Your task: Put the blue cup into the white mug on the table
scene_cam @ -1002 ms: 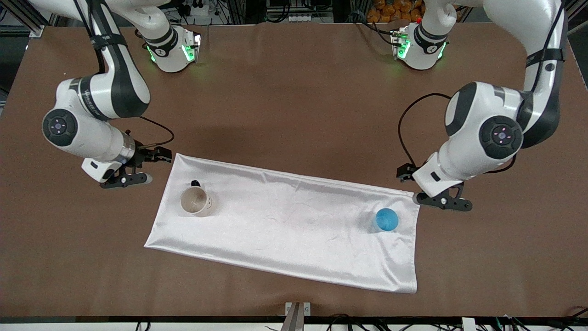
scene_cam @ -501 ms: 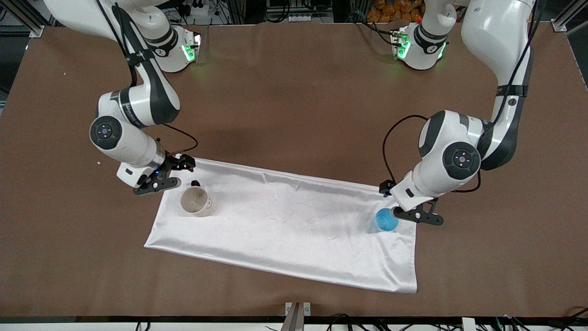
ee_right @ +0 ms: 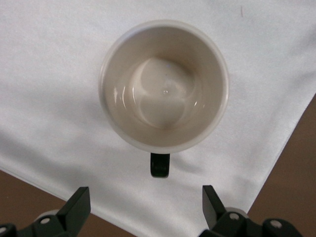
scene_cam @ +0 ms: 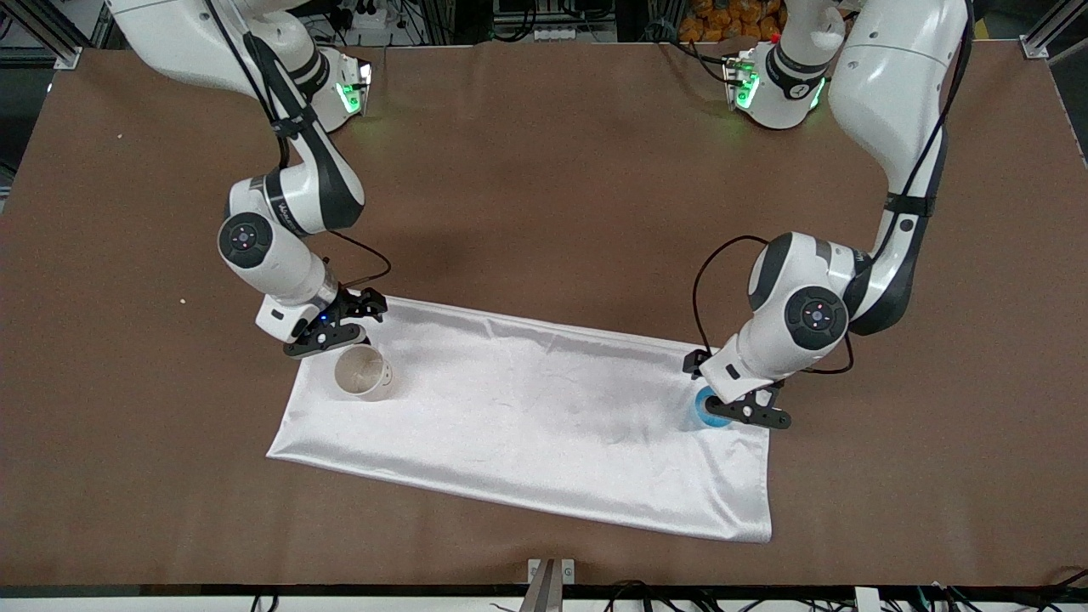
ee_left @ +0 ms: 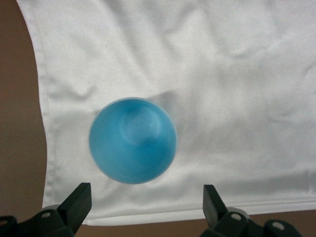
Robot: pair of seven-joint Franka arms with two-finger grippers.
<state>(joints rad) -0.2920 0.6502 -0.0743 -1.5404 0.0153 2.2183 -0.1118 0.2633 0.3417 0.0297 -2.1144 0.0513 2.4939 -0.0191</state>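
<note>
A shiny white rectangular cloth is lying on the brown table, carrying both vessels.

The small white cylindrical mug, empty, is standing near the right arm's end. The right gripper is hovering over it, jaws wide.

The bright-blue translucent plastic cup, empty, is sitting near the left arm's end. The left gripper is hovering over it, jaws wide.

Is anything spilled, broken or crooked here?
Nothing spilled or broken. The blue cup and white mug stand upright and empty on the white cloth, which lies slightly askew and wrinkled on the table.
</note>
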